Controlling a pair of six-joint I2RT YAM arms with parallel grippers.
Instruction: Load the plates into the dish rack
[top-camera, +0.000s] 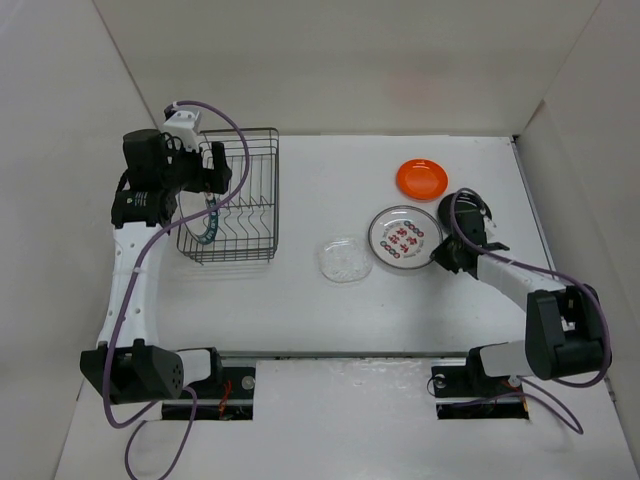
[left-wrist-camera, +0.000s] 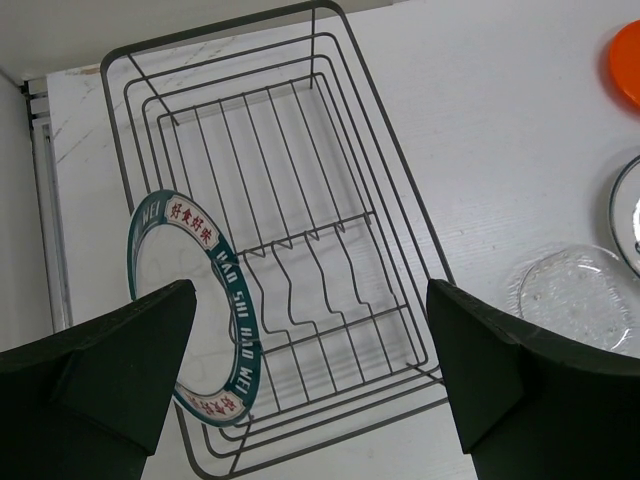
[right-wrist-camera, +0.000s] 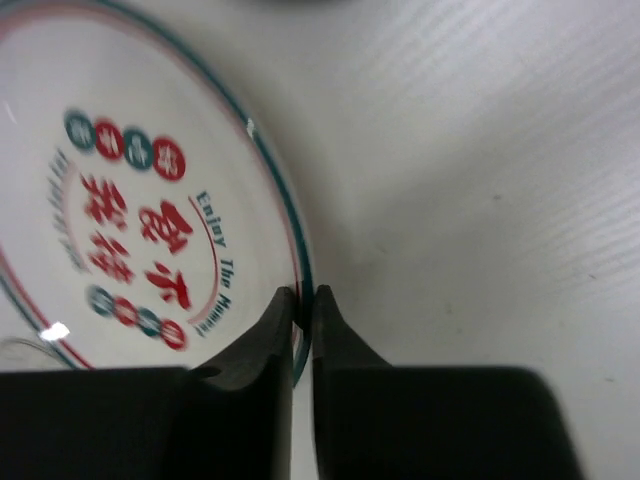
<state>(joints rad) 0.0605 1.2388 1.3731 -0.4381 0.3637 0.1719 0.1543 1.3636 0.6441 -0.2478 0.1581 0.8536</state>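
- One plate is loaded: the green-rimmed plate (left-wrist-camera: 190, 300) stands on edge between the tines at the near left corner of the dish rack (top-camera: 232, 195).
- Your left gripper (left-wrist-camera: 310, 330) hangs over the dish rack, jaws spread wide, with nothing between them.
- Your right gripper (right-wrist-camera: 302, 305) is well to the right of the dish rack, jaws pinched narrow on the rim of the red-marked plate (right-wrist-camera: 130, 200). That plate lies flat on the table (top-camera: 300, 310).
- The clear glass plate (top-camera: 345, 260) lies between the dish rack and the red-marked plate.
- The black plate (top-camera: 421, 178) lies farthest right of the dish rack.
- You will find a black plate partly hidden behind your right gripper.
- You look early in the job: one plate racked, four visible ones left, and the red-marked plate seems next.
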